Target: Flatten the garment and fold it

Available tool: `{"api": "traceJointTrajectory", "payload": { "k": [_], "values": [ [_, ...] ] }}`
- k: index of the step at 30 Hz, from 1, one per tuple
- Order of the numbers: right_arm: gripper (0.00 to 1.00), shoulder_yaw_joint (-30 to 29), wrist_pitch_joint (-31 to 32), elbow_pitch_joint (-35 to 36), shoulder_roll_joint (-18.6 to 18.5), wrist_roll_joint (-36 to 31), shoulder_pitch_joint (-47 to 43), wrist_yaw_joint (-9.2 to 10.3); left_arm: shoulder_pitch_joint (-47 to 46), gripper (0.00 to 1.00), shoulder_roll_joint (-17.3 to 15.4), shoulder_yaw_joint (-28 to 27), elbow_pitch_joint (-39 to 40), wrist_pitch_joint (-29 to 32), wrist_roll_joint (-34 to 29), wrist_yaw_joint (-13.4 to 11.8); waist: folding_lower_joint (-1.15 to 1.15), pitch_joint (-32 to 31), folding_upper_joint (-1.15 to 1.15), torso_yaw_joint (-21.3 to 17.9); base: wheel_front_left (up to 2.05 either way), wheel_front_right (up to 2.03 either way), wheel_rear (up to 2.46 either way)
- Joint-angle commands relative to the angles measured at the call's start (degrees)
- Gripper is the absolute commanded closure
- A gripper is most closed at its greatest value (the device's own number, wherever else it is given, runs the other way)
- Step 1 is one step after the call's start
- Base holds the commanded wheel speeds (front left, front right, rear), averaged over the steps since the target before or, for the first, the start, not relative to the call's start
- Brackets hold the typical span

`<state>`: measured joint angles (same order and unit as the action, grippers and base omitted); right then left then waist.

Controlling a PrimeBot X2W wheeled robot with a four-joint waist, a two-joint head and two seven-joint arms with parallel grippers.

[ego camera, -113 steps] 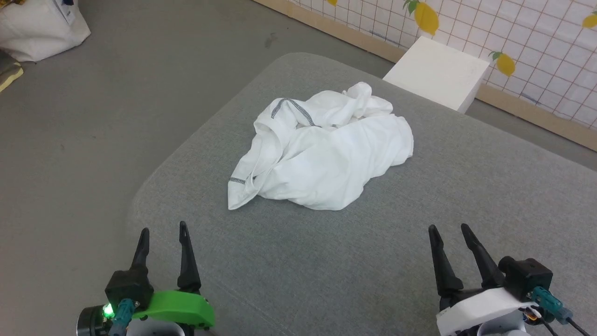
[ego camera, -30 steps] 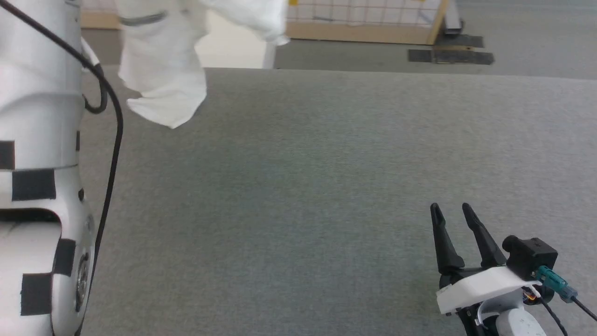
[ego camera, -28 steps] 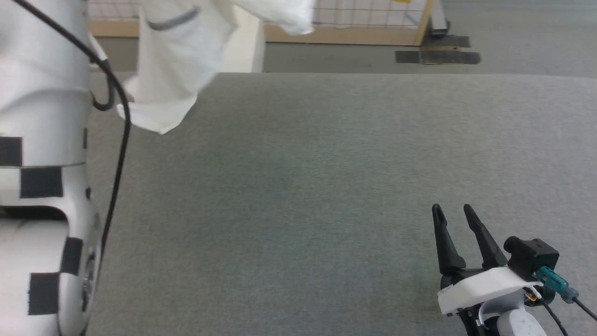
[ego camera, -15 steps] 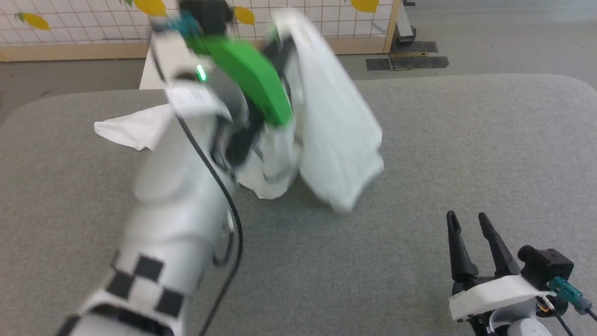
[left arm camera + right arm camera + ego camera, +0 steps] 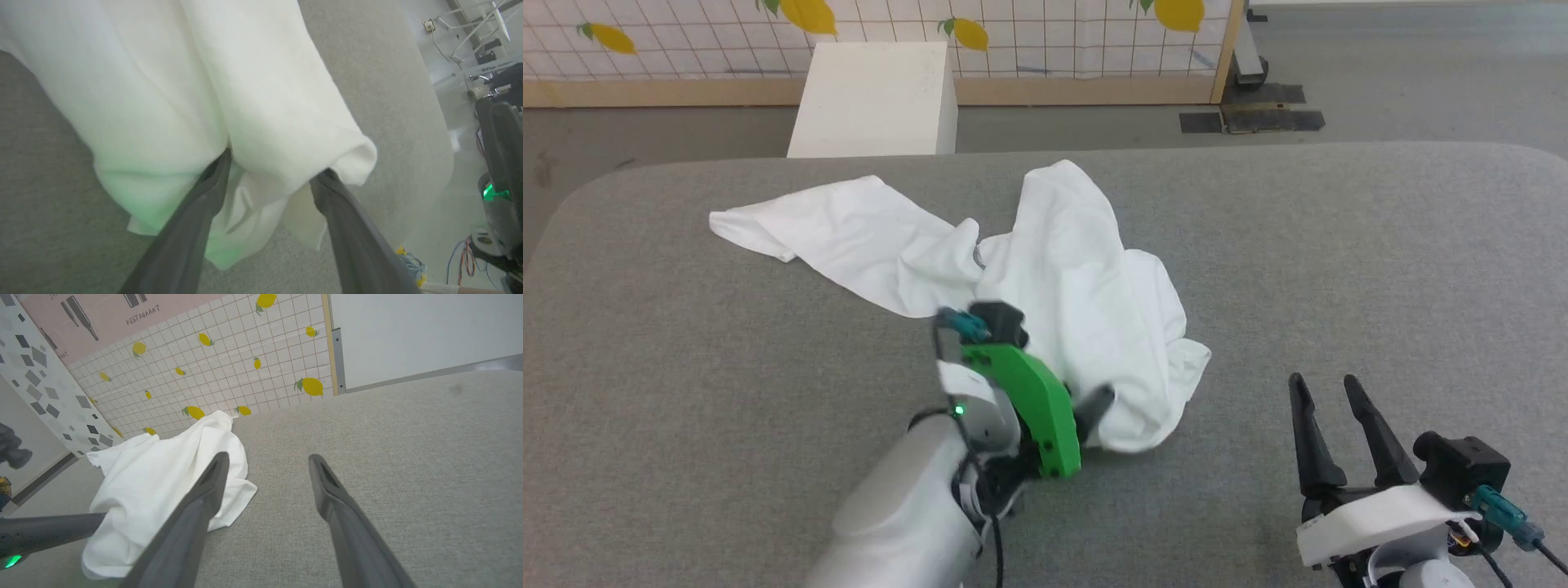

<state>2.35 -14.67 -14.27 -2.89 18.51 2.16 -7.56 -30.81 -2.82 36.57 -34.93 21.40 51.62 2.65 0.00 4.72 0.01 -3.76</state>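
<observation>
Lying in a loose, crumpled heap near the middle of a grey cloth-covered bench (image 5: 686, 367) is a white garment (image 5: 1078, 286). In the head view one long strip of it stretches away to the left along the far side of the bench. The rest is bunched in soft folds that run down toward the near side. A short length of dark stitched seam shows in a crease near the centre of the heap.

The left gripper (image 5: 1086, 412), with a bright green housing, reaches in from below and meets the near edge of the heap. In the left wrist view the left gripper (image 5: 271, 169) has its jaws spread wide. The two dark fingertips are tucked under a rolled fold of the garment (image 5: 163, 81), and cloth bulges in the gap between them. The near end of the cloth is still up off the bench (image 5: 41, 204); the rest lies on it.

The right gripper (image 5: 1323, 382) sits at the lower right, apart from the garment, above bare bench. Its jaws are wide and hold nothing. In the right wrist view the right gripper (image 5: 268, 457) points across the bench (image 5: 408, 437), with the garment (image 5: 163, 473) lying to the left of its fingers.

Beyond the far edge of the bench a plain white box (image 5: 874, 98) stands on a grey floor (image 5: 1421, 73). Behind it is a white tiled wall (image 5: 1054, 33) patterned with yellow lemons.
</observation>
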Motion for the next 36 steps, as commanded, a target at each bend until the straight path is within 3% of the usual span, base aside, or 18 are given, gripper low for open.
{"api": "traceJointTrajectory", "payload": {
  "k": [1, 4, 9, 17, 20, 23, 27, 36],
  "values": [
    [0.00, 0.11, -0.32, -0.18, 0.02, 0.38, -0.84, 0.08, 0.05, 0.00, -0.07, -1.82, 1.79, -1.67, 1.55, -0.58, 0.00, -0.88, -0.01, 0.39, 0.00, 0.00, 0.00],
    [0.00, -0.56, -0.32, -0.38, 0.02, 0.70, -1.98, 0.08, 0.01, 0.00, -0.71, -5.71, 6.52, -3.69, 4.37, -1.25, 0.00, -2.13, -0.01, 1.84, 0.00, 0.00, 0.00],
    [0.00, -0.42, -0.32, -0.56, 0.02, 0.93, -3.17, 0.08, 0.42, 0.00, -4.94, -11.93, 14.52, -8.60, 4.82, -4.13, 0.00, -3.54, -0.01, 3.81, 0.00, 0.00, 0.00],
    [0.00, -0.04, -0.32, -0.75, 0.02, 1.25, -2.91, 0.08, 8.04, 0.00, -16.73, -18.96, 22.18, -32.65, -10.69, -10.19, 0.00, -5.34, -0.01, 4.71, 0.00, 0.00, 0.00],
    [0.00, -0.67, -0.32, -1.18, 0.02, 1.14, -3.08, 0.08, 12.80, 0.00, -18.38, -19.73, 23.99, -35.65, -15.57, -12.15, 0.00, -5.82, -0.01, 5.17, 0.00, 0.00, 0.00],
    [0.00, -1.51, 0.33, -1.95, 0.02, 0.99, -3.28, 0.08, 17.89, 0.00, -18.47, -20.57, 27.12, -36.31, -20.68, -14.18, 0.00, -5.92, -0.01, 5.51, 0.00, 0.00, 0.00],
    [0.00, -3.03, 2.91, -2.92, 0.02, 0.99, -2.70, 0.08, 24.12, 0.00, -16.03, -22.89, 31.33, -36.37, -24.88, -14.79, 0.00, -5.34, -0.01, 5.71, 0.00, 0.00, 0.00],
    [0.00, -5.64, 13.97, -5.05, 0.02, -1.14, 4.46, 0.08, 30.30, 0.00, -9.91, -25.71, 32.69, -36.38, -27.61, -11.63, 0.00, -2.21, -0.01, 6.28, 0.00, 0.00, 0.00]
  ]
}}
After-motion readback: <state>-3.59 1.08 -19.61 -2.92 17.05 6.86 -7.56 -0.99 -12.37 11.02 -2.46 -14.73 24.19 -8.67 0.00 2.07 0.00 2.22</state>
